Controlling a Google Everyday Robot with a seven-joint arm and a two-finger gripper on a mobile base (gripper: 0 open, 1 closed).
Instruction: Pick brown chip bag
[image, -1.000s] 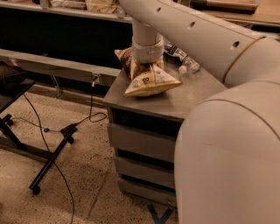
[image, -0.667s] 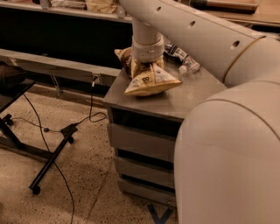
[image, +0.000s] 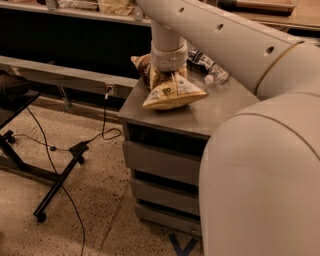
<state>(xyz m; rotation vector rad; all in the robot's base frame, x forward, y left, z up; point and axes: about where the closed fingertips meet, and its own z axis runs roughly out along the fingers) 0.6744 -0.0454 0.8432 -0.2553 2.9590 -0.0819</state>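
Note:
The brown chip bag (image: 172, 94) lies on the near left part of the grey cabinet top (image: 220, 112). Its pale yellow bottom faces me and a brown edge (image: 142, 65) sticks out to the left of the arm. My gripper (image: 168, 75) comes straight down from the cream arm and sits on top of the bag, pressed into it. The bag hides the gripper's fingers.
A dark blue-and-white bag (image: 200, 57) and a clear plastic bottle (image: 216, 76) lie just behind and right of the chip bag. The cabinet has drawers (image: 160, 165) below. A black wheeled stand (image: 55, 182) and cables (image: 102, 132) are on the floor to the left. My own body fills the right side.

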